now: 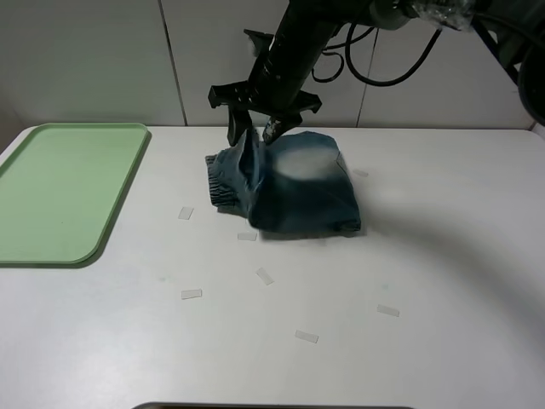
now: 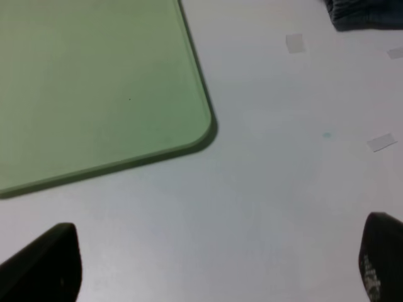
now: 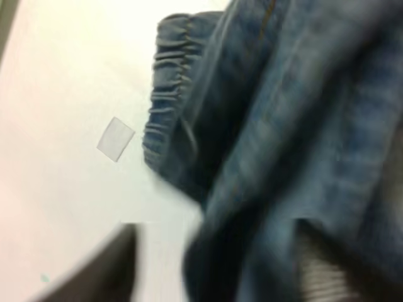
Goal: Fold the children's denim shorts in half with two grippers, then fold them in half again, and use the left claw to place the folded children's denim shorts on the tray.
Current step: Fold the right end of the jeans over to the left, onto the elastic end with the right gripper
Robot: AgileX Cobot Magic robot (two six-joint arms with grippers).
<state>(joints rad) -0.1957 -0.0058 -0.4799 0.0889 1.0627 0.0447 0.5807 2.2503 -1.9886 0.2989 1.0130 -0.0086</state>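
Observation:
The children's denim shorts (image 1: pixel 298 192) lie folded in a blue heap at the middle of the white table, gathered waistband to the left. My right gripper (image 1: pixel 253 135) reaches in from the upper right and holds a flap of denim lifted above the waistband end. In the right wrist view the blurred denim (image 3: pixel 277 126) fills the frame between the dark fingers (image 3: pixel 101 270). My left gripper (image 2: pixel 214 264) is open and empty, hanging over bare table beside the near corner of the pale green tray (image 2: pixel 94 94). The tray (image 1: pixel 68 192) lies at the table's left, empty.
Several small pale tape strips (image 1: pixel 265 275) are stuck on the table around and in front of the shorts. A white panelled wall stands behind the table. A corner of the shorts (image 2: pixel 365 16) shows at the edge of the left wrist view.

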